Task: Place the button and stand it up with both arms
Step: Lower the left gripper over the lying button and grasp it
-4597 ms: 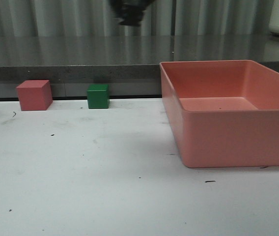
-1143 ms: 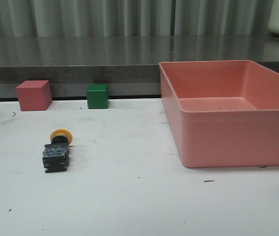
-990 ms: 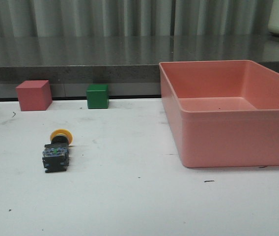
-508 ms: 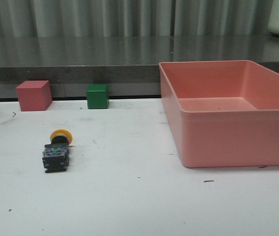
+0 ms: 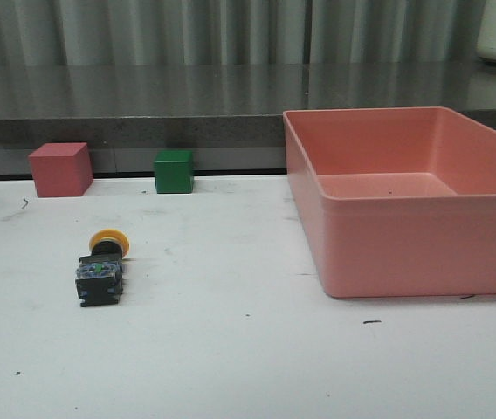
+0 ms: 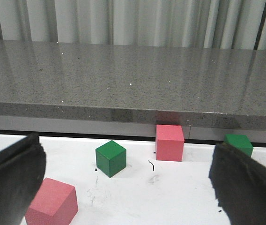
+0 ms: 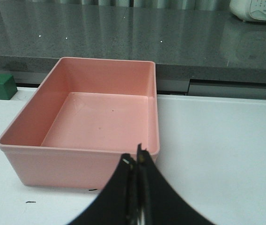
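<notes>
**Button lying flat on the table, both grippers clear of it**

Plainly, the white table (image 5: 248,367) carries a pink bin (image 5: 405,236) on its right side, nothing inside it. Left of the bin, well apart, the button (image 5: 101,266) lies on its side, long axis running front to back, yellow cap toward the far edge, blocky dark base with bluish parts nearest the camera. Left gripper (image 6: 123,187) is spread wide. Right gripper (image 7: 136,187) has its fingers pressed together, empty.
</notes>
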Robot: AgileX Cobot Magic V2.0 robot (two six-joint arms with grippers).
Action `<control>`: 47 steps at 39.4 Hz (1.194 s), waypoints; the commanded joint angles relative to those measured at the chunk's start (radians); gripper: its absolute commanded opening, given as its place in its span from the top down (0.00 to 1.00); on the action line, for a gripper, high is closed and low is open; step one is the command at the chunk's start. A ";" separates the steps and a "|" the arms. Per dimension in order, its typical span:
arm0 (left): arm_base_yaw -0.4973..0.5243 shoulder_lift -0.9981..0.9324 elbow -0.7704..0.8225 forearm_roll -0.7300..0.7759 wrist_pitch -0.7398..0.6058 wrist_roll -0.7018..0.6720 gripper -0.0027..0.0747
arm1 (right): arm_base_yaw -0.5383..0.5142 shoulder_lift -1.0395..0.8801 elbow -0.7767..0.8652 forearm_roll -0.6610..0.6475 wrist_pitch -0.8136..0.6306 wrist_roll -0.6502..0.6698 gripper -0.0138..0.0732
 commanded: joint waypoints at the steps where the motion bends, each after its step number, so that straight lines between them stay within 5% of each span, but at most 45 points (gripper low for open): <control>1: -0.001 0.012 -0.037 -0.008 -0.083 -0.008 0.09 | -0.003 0.010 -0.026 -0.017 -0.075 -0.008 0.92; 15: -0.066 0.162 -0.104 -0.033 -0.090 -0.008 0.09 | -0.003 0.010 -0.026 -0.017 -0.075 -0.008 0.92; 33: -0.379 0.704 -0.500 -0.139 0.321 -0.008 0.10 | -0.003 0.010 -0.026 -0.017 -0.075 -0.008 0.92; 47: -0.459 1.183 -0.889 -0.210 0.752 -0.010 0.10 | -0.003 0.010 -0.026 -0.017 -0.075 -0.008 0.92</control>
